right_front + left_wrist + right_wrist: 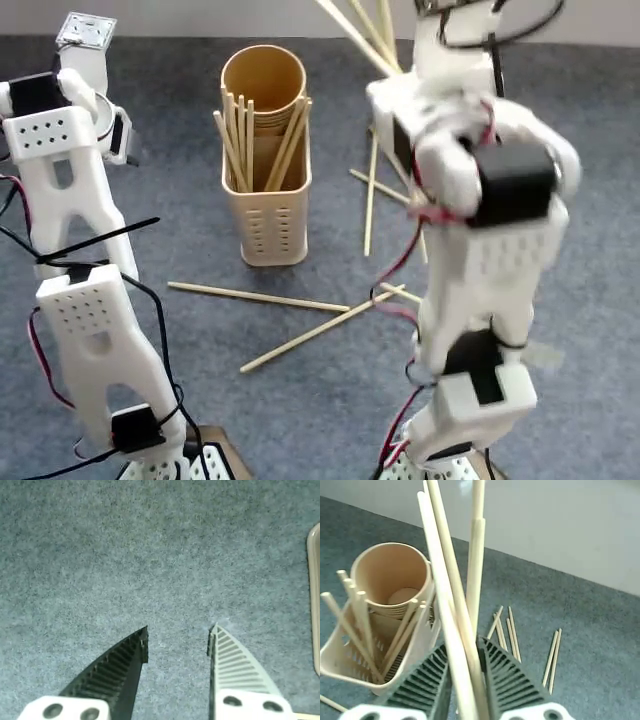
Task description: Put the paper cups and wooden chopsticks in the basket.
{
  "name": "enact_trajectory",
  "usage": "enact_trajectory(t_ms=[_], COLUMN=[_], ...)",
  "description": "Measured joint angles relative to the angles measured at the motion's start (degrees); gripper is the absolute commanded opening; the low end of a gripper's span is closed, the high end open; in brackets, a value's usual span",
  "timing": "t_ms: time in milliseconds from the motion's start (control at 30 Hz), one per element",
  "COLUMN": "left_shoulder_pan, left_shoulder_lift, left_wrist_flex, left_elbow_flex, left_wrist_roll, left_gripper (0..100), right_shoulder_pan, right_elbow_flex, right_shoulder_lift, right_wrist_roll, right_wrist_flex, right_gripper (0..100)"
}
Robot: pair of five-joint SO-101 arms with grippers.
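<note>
Right wrist view: the right pincer (465,680) grips chopsticks (475,570), basket (340,672) just beside; left pincer (177,640) stands open.

Fuzzy grey cloth over the table (590,250), smooth matt beige plastic basket (272,225), matt tan paper cups (262,80), bare pale wooden chopsticks (260,297), ridged matt plastic left pincer (180,630)

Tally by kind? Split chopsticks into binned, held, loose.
Basket: 1
Paper cup stack: 1
Binned chopsticks: about 6
Held chopsticks, in right gripper: at least 3
Loose chopsticks: at least 5
Total: about 16
</note>
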Motion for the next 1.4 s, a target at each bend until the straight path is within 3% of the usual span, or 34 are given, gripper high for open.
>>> enact_trajectory(t_ms=[333,467,633,800,1000,1133,1400], left_shoulder_pan=[0.0,-0.09,-0.09,0.0,0.0,0.0,0.0], left_shoulder_lift=[0.0,0.0,0.0,-0.44,-9.85,-18.73,-27.87], left_wrist_flex=[0.0,0.0,-0.18,0.09,0.44,0.44,-5.36], left_elbow_flex=[3.6,5.63,7.82,8.26,14.51,23.21,39.21], left_wrist_roll=[-0.18,-1.49,-1.76,-1.76,-1.76,-1.76,-1.76], left_gripper=[22,22,22,22,22,22,22], right_shoulder_pan=[-1.14,-6.51,-8.09,-6.95,-6.68,-6.68,-3.43], right_elbow_flex=[23.91,26.46,42.55,66.99,98.73,100.31,92.04], right_shoulder_lift=[-7.65,-18.81,-29.71,-37.71,-43.25,-43.6,-44.04], right_wrist_roll=[0.53,0.53,0.53,0.53,0.53,0.44,0.62], right_wrist_flex=[-0.18,0.7,-0.44,-16.97,-50.11,-64.18,-67.87], right_gripper=[0.5,0.5,0.5,0.5,0.5,0.5,0.5])
